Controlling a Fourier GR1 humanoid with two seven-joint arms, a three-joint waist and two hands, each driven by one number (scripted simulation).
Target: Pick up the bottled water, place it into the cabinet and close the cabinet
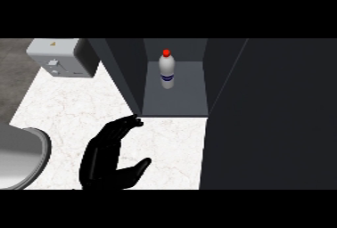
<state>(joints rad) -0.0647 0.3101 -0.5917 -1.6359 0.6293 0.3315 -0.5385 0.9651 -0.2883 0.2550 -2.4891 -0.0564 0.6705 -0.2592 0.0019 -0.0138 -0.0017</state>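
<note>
Bottled water point(167, 69) standing upright inside the open cabinet point(174, 104), toward 12 o'clock on the counter point(72, 111).

The bottle, red cap up, sits deep on the cabinet floor, so placing looks done and closing remains; a dark panel at 3 o'clock may be the door. The left hand point(108, 156), at 7 o'clock, is spread and holds nothing, fingertips near the cabinet's front corner. A toaster point(59, 58) sits at 10 o'clock.
</note>
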